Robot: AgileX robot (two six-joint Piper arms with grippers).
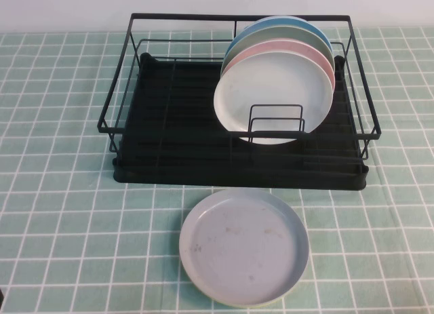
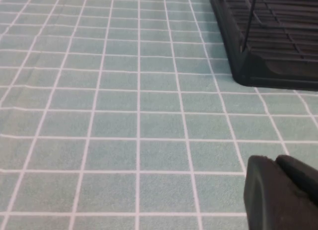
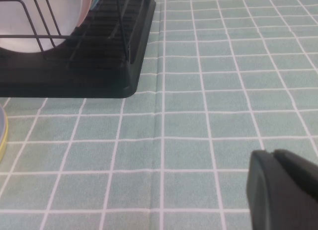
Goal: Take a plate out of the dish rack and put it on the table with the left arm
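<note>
Plate, white, stands upright in the dish rack, front of a stack with pink plate and blue plate behind it. Grey plate lies flat on the table, just in front of the rack. Left gripper low over bare tiles beside the rack corner; right gripper likewise. Both are shut, empty.

Left end effector low over bare tiled counter — corner of dish rack well apart from it.
</note>
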